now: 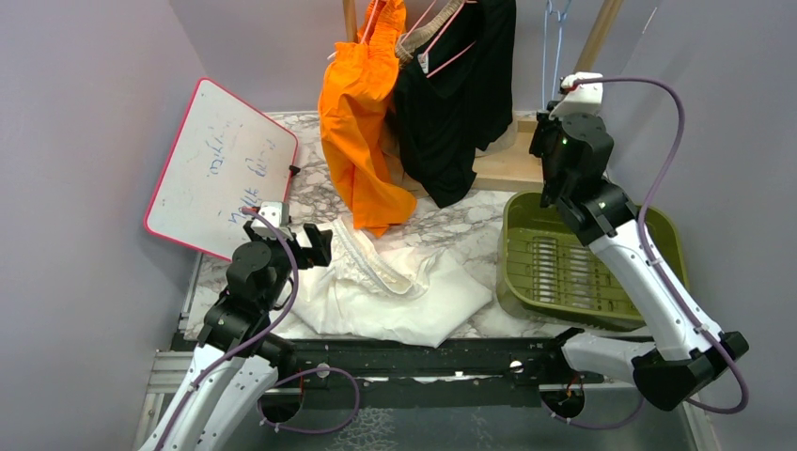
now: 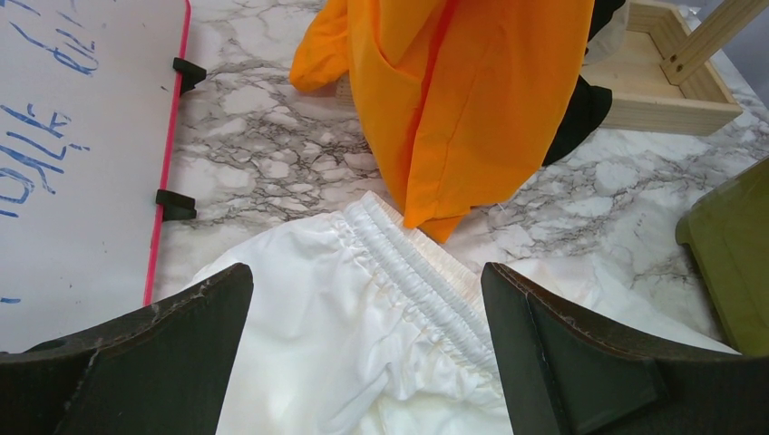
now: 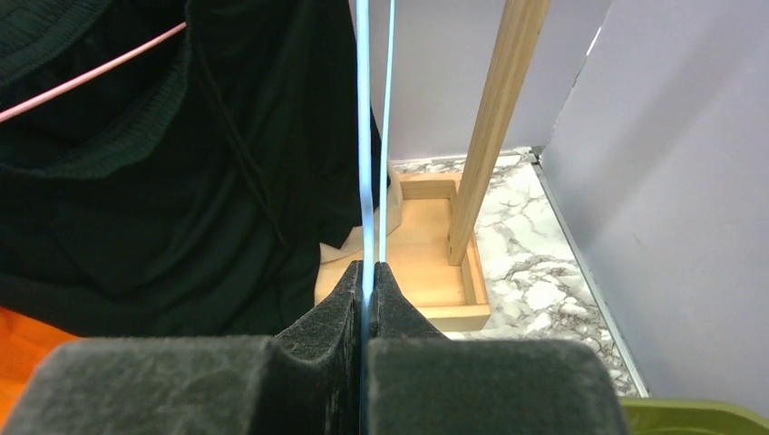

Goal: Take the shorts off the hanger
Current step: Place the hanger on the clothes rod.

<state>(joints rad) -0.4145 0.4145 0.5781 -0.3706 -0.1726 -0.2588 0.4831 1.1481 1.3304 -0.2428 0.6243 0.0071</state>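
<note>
White shorts (image 1: 395,291) are off the rack and lie flat on the bench (image 1: 451,221), directly under the left end effector (image 2: 367,276), whose fingers stand wide apart with nothing between them. In the left wrist view the gathered waistband runs diagonally between the fingers, far-left to near-right. Orange shorts (image 1: 362,122) and black shorts (image 1: 461,103) hang on pink hangers (image 1: 446,58), and a tan waistband (image 1: 410,44) shows between them, so we judge three pairs not yet removed. The right end effector (image 3: 370,272) is up at the rack with its fingers pressed together on the wire of a bare blue hanger (image 3: 365,136). The black pair is just to its left and the wooden post (image 3: 499,118) is to its right. What the next move turns on: the orange pair lies straight ahead of and above the left end effector, its long axis vertical, its lower hem reaching down to the bench right at the white waistband. The left arm is clearly nearer to it; the right arm is nearer to the black pair but is occupied with the blue wire. Our read is that the left arm goes for the orange pair with an upward reach, or the right lets go of the blue wire and shifts left. Risk: the orange hem drags across the white pair. Whiteboard (image 1: 221,169) and green bin (image 1: 583,272) sit off to either side.
</note>
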